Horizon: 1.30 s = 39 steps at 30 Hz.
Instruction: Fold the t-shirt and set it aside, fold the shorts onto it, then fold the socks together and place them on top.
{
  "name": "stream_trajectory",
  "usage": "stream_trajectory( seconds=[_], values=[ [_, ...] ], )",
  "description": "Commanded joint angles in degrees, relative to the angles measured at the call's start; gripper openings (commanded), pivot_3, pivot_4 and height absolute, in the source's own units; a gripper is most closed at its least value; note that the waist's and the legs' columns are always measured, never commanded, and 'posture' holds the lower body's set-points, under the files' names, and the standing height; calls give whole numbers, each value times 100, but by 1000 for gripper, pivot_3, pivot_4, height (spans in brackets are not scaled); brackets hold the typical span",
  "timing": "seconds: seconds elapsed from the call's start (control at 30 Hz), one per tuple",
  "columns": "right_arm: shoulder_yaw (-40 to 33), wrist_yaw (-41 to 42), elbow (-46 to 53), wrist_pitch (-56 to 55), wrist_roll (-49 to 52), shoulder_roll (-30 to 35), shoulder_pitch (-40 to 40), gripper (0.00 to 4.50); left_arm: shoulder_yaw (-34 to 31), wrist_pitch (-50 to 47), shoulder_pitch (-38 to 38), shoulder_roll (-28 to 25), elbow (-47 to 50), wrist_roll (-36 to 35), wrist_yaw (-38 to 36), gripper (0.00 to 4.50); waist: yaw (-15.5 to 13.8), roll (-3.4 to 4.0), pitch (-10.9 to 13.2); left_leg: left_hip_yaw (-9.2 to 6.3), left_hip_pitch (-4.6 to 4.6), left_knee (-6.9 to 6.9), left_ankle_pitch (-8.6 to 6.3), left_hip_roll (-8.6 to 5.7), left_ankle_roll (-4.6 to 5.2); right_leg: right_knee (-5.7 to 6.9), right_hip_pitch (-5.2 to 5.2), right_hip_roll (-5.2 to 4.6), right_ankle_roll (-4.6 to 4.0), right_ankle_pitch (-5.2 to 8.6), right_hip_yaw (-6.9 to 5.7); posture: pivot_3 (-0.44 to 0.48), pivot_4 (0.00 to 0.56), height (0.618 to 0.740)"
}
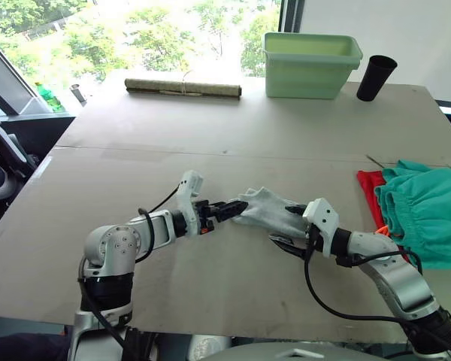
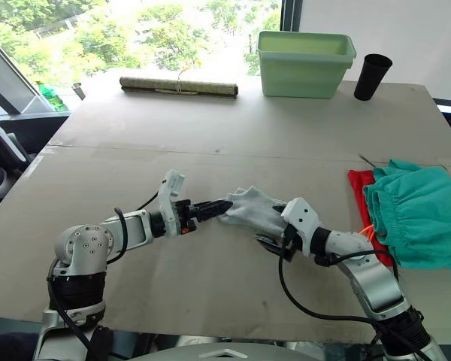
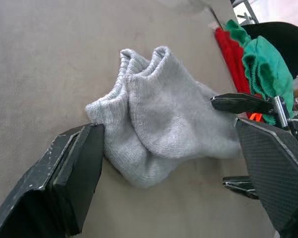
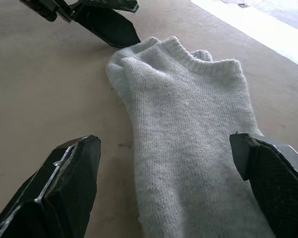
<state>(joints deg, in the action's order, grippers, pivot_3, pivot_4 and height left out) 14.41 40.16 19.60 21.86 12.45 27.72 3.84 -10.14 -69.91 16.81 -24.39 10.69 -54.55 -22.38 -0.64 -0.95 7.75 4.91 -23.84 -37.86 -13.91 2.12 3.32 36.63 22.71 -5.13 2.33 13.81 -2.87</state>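
The two light grey socks (image 1: 267, 210) lie stacked on each other at the middle of the table, cuffs toward my left. My left gripper (image 1: 227, 209) is open at the cuff end, and one finger (image 3: 84, 163) touches the sock's edge. My right gripper (image 1: 289, 226) is open too, with a finger on either side of the toe end of the socks (image 4: 188, 129). At the table's right edge the teal shorts (image 1: 428, 214) rest on the red t-shirt (image 1: 368, 192), of which a strip shows.
Along the far edge stand a pale green bin (image 1: 310, 64) and a black cup (image 1: 376, 77), and a rolled mat (image 1: 183, 88) lies there too. Bare tabletop (image 1: 210, 150) stretches between these and the socks.
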Motion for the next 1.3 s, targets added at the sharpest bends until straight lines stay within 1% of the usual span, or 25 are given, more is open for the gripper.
stream_trajectory(
  seconds=[0.03,0.17,0.3,0.37,0.4,0.43,0.5,0.6,0.77,0.8,0.83,1.07,1.17,1.2,1.23,1.27,1.3],
  values=[
    [-107,-57,167,-83,-132,61,149,4397,332,216,76,-387,-88,345,-398,4500,8,0,3,0,-1,6,1,1,-2,-1,2,1,-7,4,-1,0,150,740],
    [-63,-18,110,-190,-239,67,231,4397,429,769,283,-279,-354,702,-522,4500,-7,2,5,0,0,12,0,0,-2,-8,2,-1,-11,7,-1,0,150,740],
    [-52,61,149,-165,-226,76,270,4397,674,1268,447,-448,-365,1022,-1044,4500,-7,0,7,0,-3,14,0,0,-2,-12,2,-1,-11,7,-3,0,150,740],
    [-98,70,162,-155,-206,81,254,4397,925,1488,533,-537,-452,1259,-1320,4500,-4,0,7,0,-4,19,1,0,-2,-16,3,-1,-11,7,-3,0,150,740],
    [-113,73,174,-147,-200,82,243,4397,1006,1533,577,-527,-526,1328,-1397,4500,-4,0,8,1,-4,23,1,0,-2,-20,2,-1,-11,6,-3,0,150,740],
    [-123,74,192,-139,-198,84,226,4397,1141,1767,636,-509,-647,1546,-1471,4500,-6,0,9,2,-4,39,15,-1,18,-33,3,0,-11,6,-4,0,150,740],
    [-134,66,222,-133,-206,89,195,4397,1293,2061,754,-420,-843,1781,-1604,4500,-13,0,9,1,-6,50,24,-1,8,-48,2,0,-11,6,-8,0,150,740],
    [-161,32,285,-105,-218,102,145,4397,1377,2230,904,-298,-1027,1924,-1750,4500,-13,0,9,0,-14,56,26,-1,6,-65,1,1,-11,6,-12,0,150,740],
    [-212,-54,413,-50,-227,107,44,4397,1573,2468,971,-322,-1142,2202,-2113,4500,-12,0,10,2,-17,58,26,-1,7,-68,0,4,-10,6,-12,0,150,740],
    [-213,-62,432,-46,-232,111,20,4500,1594,2478,990,-317,-1162,2239,-2157,3977,-11,0,10,2,-17,58,26,-1,8,-68,0,6,-10,6,-13,0,150,740],
    [-220,-80,470,-25,-228,107,-15,4500,1653,2509,1023,-341,-1187,2314,-2236,3771,-11,0,10,2,-18,58,25,-1,10,-68,0,7,-10,6,-13,0,150,740],
    [-244,-139,564,21,-232,79,-118,4500,1819,2745,1018,-383,-1277,2650,-2554,3771,-12,-1,10,2,-17,55,21,-1,19,-68,-1,17,-8,5,-32,0,150,740],
    [-246,-158,571,27,-237,72,-123,4500,1808,2750,1021,-372,-1342,2727,-2608,2950,-12,-1,10,2,-17,55,21,-1,19,-67,-1,21,-6,6,-37,0,150,740],
    [-246,-161,572,23,-238,74,-131,4500,1810,2746,1013,-373,-1352,2743,-2620,2438,-12,-1,10,2,-17,55,22,-1,19,-67,-1,24,-5,5,-38,0,150,740],
    [-246,-164,575,22,-237,79,-141,4500,1818,2754,997,-376,-1363,2768,-2636,2203,-12,-1,10,2,-17,55,22,-1,19,-67,-2,27,-5,5,-38,0,150,740],
    [-244,-167,577,22,-236,83,-147,4500,1832,2780,981,-382,-1367,2798,-2665,1724,-12,-1,10,3,-17,54,22,-1,19,-67,-2,49,-4,5,-38,0,150,740],
    [-243,-170,578,24,-234,87,-152,4500,1841,2801,963,-382,-1361,2817,-2699,1345,-13,-1,10,3,-17,54,22,-1,19,-67,-2,53,-4,5,-36,0,150,740]
  ],
)
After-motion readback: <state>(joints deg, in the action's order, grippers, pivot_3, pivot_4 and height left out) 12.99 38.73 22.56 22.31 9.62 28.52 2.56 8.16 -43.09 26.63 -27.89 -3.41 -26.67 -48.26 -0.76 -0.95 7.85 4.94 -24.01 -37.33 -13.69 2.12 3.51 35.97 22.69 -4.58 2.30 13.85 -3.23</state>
